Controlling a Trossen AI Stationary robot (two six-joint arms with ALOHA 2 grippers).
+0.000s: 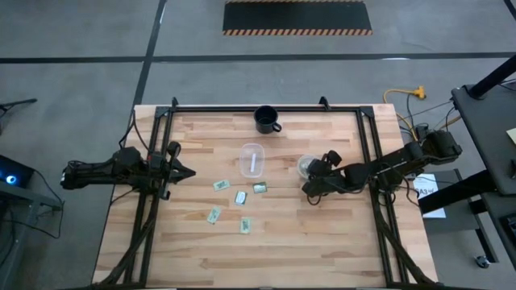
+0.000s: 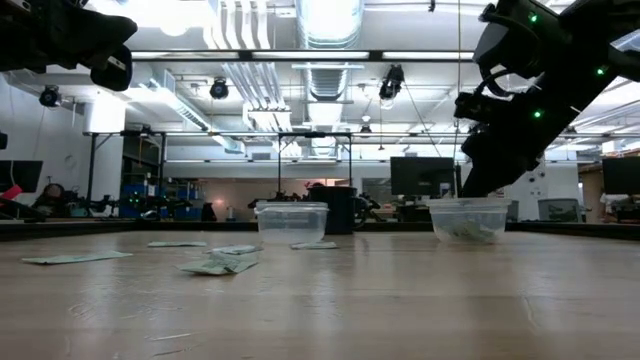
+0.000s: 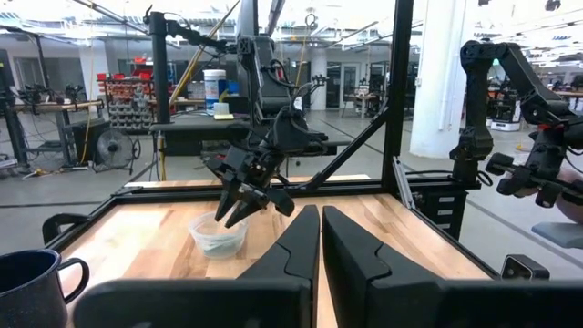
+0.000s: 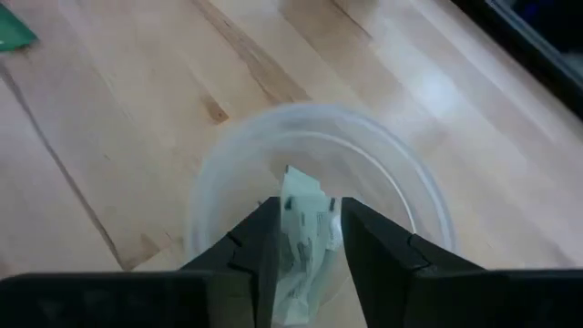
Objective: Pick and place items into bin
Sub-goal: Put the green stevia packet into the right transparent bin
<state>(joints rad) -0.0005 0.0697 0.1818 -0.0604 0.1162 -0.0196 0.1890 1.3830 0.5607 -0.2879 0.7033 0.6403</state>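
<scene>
Several small pale green and white packets lie flat on the wooden table near its middle, among them a packet point(image 1: 219, 184), a second point(image 1: 240, 196) and a third point(image 1: 244, 225). My right gripper point(image 1: 310, 187) point(image 4: 307, 228) hangs over a round clear cup point(image 1: 305, 167) point(image 4: 219, 173) and is opening above one packet point(image 4: 305, 205). The low view shows more pale material inside that cup point(image 2: 466, 228). My left gripper point(image 1: 187, 171) point(image 3: 321, 228) hovers shut at the table's left side, above the surface, touching nothing. My right gripper holds no packet between its two fingers, coming from above and slanting down from the table's right side. The packet is down in the round cup. It looks bent, and it lies loose below the fingertips inside the cup.
A rectangular clear container point(image 1: 252, 159) point(image 2: 291, 222) stands left of the round cup, with something pale inside. A dark blue mug point(image 1: 267, 119) point(image 3: 32, 273) sits near the far edge. Black frame rails point(image 1: 149, 193) run along the table's left and right sides. Bare wood lies toward the near edge.
</scene>
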